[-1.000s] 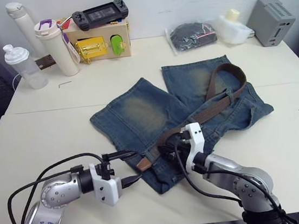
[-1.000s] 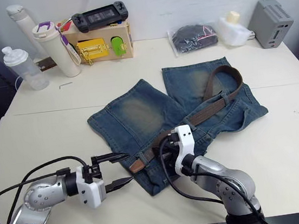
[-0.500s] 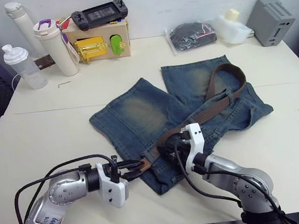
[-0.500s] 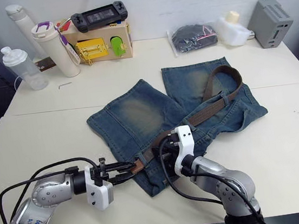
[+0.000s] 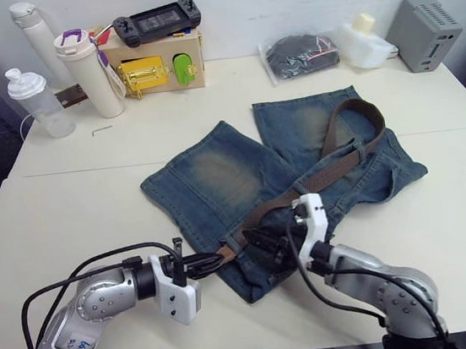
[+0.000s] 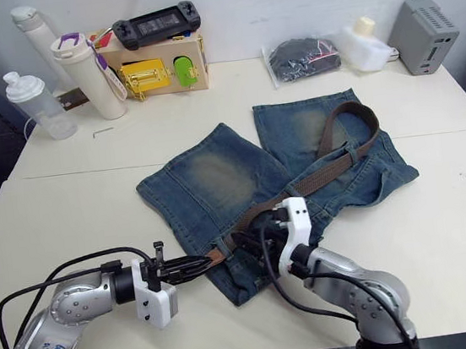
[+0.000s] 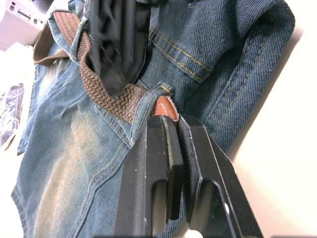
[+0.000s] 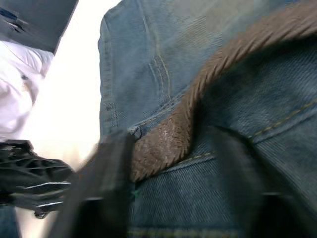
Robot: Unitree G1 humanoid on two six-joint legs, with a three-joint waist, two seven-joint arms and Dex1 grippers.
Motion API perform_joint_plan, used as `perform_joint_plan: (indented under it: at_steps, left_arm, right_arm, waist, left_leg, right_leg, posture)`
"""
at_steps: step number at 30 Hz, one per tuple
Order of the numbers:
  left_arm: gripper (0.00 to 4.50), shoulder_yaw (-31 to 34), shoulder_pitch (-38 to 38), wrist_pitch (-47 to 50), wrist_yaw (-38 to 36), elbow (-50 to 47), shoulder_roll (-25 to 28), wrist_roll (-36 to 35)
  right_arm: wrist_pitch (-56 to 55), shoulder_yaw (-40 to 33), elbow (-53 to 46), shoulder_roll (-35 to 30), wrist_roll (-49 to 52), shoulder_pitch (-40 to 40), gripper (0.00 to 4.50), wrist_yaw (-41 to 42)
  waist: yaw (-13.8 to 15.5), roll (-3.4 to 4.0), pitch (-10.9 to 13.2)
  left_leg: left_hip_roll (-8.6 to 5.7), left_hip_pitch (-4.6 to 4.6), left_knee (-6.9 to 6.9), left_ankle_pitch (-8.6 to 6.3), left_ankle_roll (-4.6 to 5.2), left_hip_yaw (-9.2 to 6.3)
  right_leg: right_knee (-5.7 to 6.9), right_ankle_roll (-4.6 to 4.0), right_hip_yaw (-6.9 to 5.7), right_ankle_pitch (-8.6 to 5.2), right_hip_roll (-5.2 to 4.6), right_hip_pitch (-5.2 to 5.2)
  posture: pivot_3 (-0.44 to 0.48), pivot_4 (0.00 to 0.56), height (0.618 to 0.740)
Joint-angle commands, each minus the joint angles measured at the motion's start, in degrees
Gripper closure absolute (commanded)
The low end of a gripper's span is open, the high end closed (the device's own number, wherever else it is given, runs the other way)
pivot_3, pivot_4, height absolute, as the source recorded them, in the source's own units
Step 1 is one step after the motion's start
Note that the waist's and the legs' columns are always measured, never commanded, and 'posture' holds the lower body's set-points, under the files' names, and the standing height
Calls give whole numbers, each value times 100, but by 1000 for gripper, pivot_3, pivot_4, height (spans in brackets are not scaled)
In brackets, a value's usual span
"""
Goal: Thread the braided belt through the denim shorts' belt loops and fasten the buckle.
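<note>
With your left claw (image 7: 171,148) clamped on the braided belt (image 7: 111,101) tip poking from a belt loop (image 7: 148,101) just ahead, and your right claw (image 6: 254,244) apart over the denim shorts (image 5: 216,176), pull the tip through next.

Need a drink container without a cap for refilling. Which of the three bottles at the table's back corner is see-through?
The clear shaker bottle, shortest and outermost; the other two are opaque white.
</note>
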Motion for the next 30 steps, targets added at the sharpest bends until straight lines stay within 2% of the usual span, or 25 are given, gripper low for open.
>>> perform_joint_plan:
  at_steps: [1, 3, 7, 11, 14, 17, 21, 24, 26, 30]
  left_arm:
    - [4500, 19, 83, -31, 78, -124, 59, 17]
    - [4500, 19, 105, -45, 95, -120, 68, 15]
    - [4500, 8, 119, -48, 118, -121, 76, 12]
    - [4500, 87, 272, -26, 152, -153, 115, -66]
    - [4500, 262, 580, -162, 122, -153, 329, -219]
    - [4500, 531, 1021, -581, 78, 96, 718, -416]
    - [4500, 849, 1581, -2026, -50, 1365, 1561, -645]
    - [4500, 1040, 2120, -3626, -8, 2931, 2312, -656]
    - [4500, 1167, 2299, -4633, 73, 4260, 2780, -309]
    - [4500, 1455, 2201, -5546, 272, 6506, 3518, 549]
  right_arm:
    - [106, -512, -527, -687, 448, 16, 393, 229]
    - [106, -577, -629, -1128, 425, 92, 613, 394]
    - [25, -347, -609, -1808, 15, 199, 2513, 634]
    - [-531, 441, -245, -2353, -1359, 281, 4427, 710]
    - [-730, 889, -122, -2509, -1948, 351, 4427, 766]
    - [-738, 1051, -52, -2363, -2060, 407, 4427, 824]
    - [-592, 1014, -72, -2034, -1945, 353, 4427, 869]
    - [-405, 937, -114, -1885, -1878, 291, 4427, 870]
    - [-326, 912, -151, -1827, -1872, 260, 4427, 888]
    - [-168, 821, -255, -1619, -1757, 196, 4427, 903]
  waist:
    - [11, 5, 3]
    - [11, 5, 3]
    - [-5, 6, 4]
    - [6, 6, 4]
    - [-6, -4, -3]
    - [-17, -32, -20]
    - [-10, -70, -49]
    - [-47, -78, -55]
    - [-66, -74, -55]
    - [-119, -79, -59]
  left_leg:
    - [-1, -1, 2, 0, 1, -1]
    - [-3, -3, 1, -1, 3, 0]
    - [0, -3, -2, -1, 2, 3]
    - [1, -4, 1, -1, 3, 7]
    - [2, -2, 1, -1, 3, 7]
    - [8, 6, 0, -1, 2, 7]
    - [10, 15, 0, 0, 1, 5]
    - [16, 18, -8, -2, -8, 7]
    - [21, 22, -17, -4, -10, 7]
    - [27, 27, -24, -7, -14, 8]
  right_leg:
    - [-1, 0, 0, 0, -1, 0]
    - [-7, 0, 0, 0, -2, 2]
    - [-10, 0, -2, 0, 1, 3]
    - [-10, 0, -1, 0, 1, 4]
    - [-11, 0, -2, 0, 1, 5]
    - [-18, 0, -4, 0, 3, 9]
    - [-28, -1, -2, -1, 3, 15]
    - [-34, -20, -6, -11, 6, 13]
    - [-33, -24, -9, -13, 9, 11]
    - [-21, -40, -20, -21, 14, 5]
  posture:
    - [0, 150, 740]
    - [0, 150, 740]
    - [0, 150, 740]
    - [0, 150, 740]
    - [0, 150, 740]
    - [0, 150, 740]
    - [0, 150, 740]
    - [0, 150, 740]
    - [0, 150, 740]
    - [0, 150, 740]
